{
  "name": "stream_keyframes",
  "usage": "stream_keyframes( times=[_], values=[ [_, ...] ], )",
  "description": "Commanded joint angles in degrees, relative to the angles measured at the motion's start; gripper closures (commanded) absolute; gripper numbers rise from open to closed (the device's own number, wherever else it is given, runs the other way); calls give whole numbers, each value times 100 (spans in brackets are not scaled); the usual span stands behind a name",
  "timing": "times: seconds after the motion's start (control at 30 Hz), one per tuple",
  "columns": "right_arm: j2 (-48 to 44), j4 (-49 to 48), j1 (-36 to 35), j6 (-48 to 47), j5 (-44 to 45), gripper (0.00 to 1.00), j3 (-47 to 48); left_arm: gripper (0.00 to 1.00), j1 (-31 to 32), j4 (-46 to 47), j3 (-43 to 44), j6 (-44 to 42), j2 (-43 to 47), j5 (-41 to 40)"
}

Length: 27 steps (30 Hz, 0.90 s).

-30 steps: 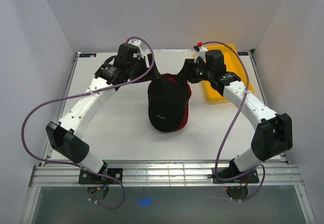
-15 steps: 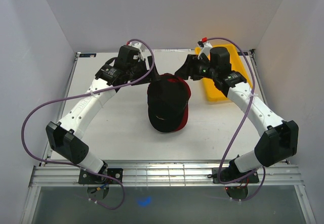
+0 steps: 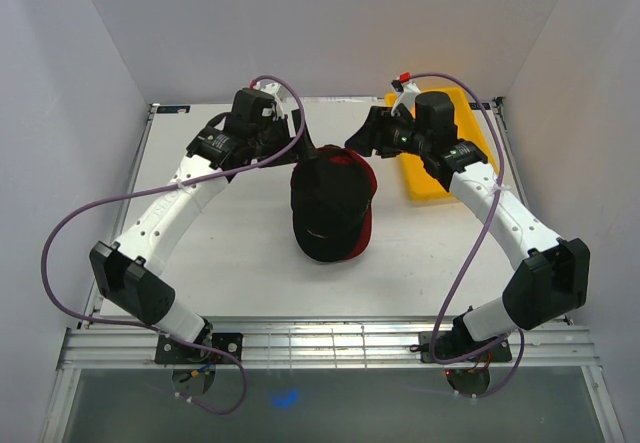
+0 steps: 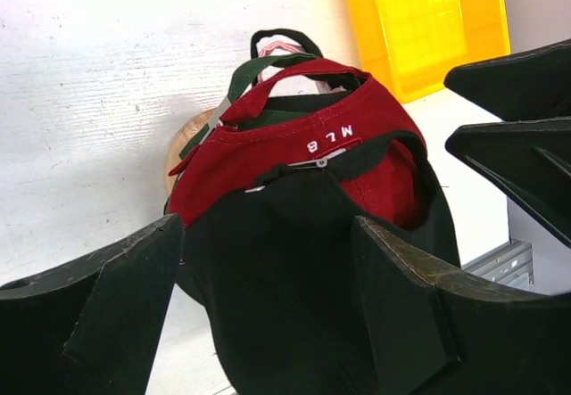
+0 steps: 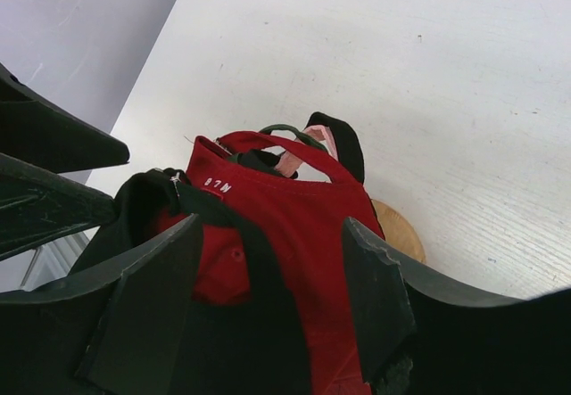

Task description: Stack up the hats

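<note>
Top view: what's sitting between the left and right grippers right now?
The rear of the stacked hats: the black cap on top, the red cap under it. The left gripper and right gripper flank it, both open; the wrist views agree.

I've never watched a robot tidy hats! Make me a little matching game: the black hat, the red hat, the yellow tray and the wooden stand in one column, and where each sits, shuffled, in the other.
Things:
1. black hat
2. red hat
3. yellow tray
4. wooden stand

Places:
A. off to the far right, apart from the hats
B. on top of the others
C. at the very bottom, only an edge peeking out
D. just under the top one, white letters on its back

Pairs: 1-B, 2-D, 3-A, 4-C
</note>
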State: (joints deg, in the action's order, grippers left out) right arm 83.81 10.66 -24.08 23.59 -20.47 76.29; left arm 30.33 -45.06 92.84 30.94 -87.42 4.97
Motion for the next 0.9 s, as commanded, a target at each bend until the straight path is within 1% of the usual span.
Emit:
stream_keyframes(
  times=[0.0, 0.63, 0.87],
  values=[
    [-198, 24, 8, 5, 34, 31, 246, 14, -27, -38, 235, -88, 374, 74],
    [-392, 77, 34, 58, -18, 30, 149, 14, -27, -100, 349, -114, 489, -5],
    [-471, 156, 34, 5, -238, 30, 18, 14, -27, -91, 244, -88, 497, -5]
  ],
)
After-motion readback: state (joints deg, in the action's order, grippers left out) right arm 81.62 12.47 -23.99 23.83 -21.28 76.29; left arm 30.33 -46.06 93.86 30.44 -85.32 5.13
